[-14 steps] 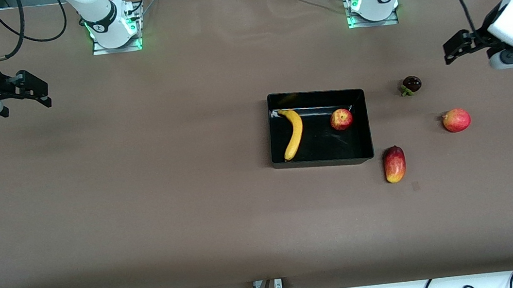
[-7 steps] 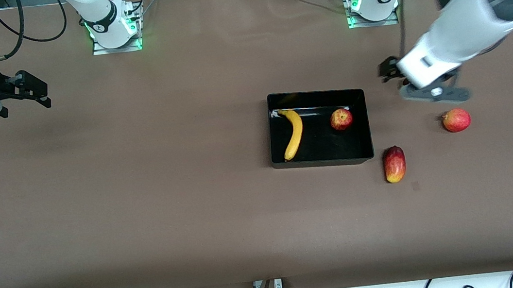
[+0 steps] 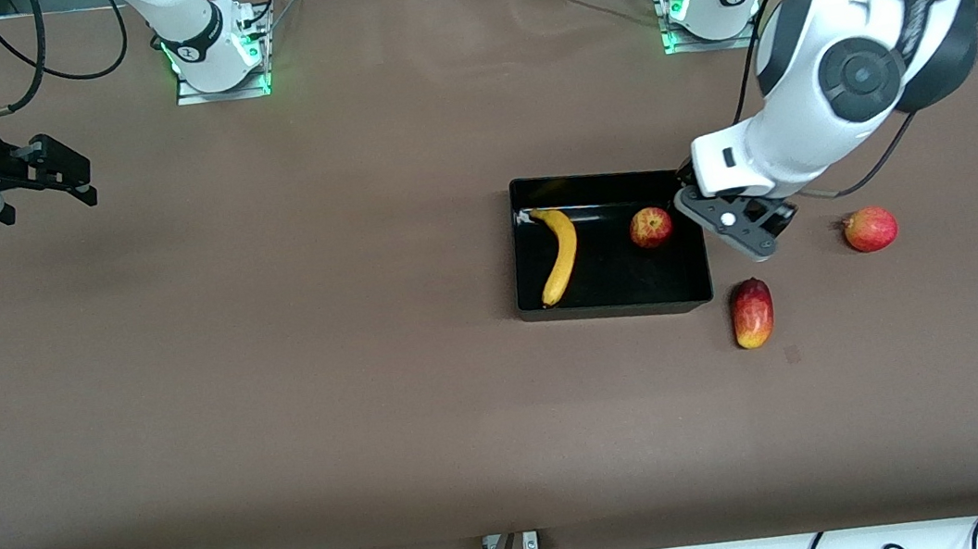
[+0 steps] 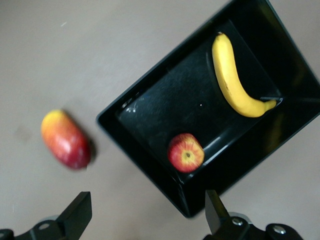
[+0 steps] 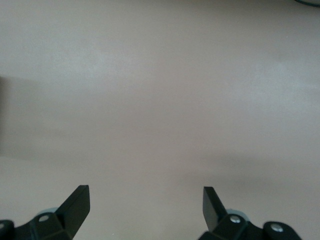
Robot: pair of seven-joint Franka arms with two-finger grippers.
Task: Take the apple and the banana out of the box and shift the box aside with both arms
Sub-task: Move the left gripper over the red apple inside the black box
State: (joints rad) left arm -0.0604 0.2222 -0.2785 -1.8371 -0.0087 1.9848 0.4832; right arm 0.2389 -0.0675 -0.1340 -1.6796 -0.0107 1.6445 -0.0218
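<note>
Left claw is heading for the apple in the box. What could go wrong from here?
1. The apple sits close to the box wall at the left arm's end; a finger of the open left claw may land on the rim rather than inside.
2. The apple is round and loose, so a nudge could roll it toward the banana.
3. The mango lies just outside the box corner, where a low arm could knock it.

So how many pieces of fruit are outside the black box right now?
2 in view. The mango lies on the table just off the box's corner, nearest the front camera. The round red fruit sits farther toward the left arm's end. The left arm may hide another.
</note>
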